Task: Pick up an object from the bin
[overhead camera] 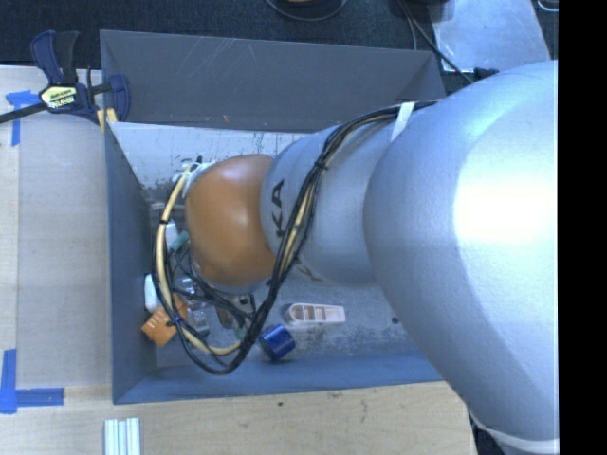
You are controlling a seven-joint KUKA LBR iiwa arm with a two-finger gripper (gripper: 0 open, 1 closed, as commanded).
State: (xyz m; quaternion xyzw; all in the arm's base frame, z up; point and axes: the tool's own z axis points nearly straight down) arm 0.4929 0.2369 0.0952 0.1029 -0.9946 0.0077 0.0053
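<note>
Two small things, orange block (pixel 156 329) and blue cap (pixel 278 342), lie near the gripper (pixel 196 303) at lower left; its spread cannot be told.

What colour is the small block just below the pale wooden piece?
The block is blue; camera view.

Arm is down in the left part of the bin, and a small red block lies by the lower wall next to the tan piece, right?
No: the block is blue, not red. The camera view shows it by the lower wall next to the tan piece, arm down in the left part of the bin.
</note>
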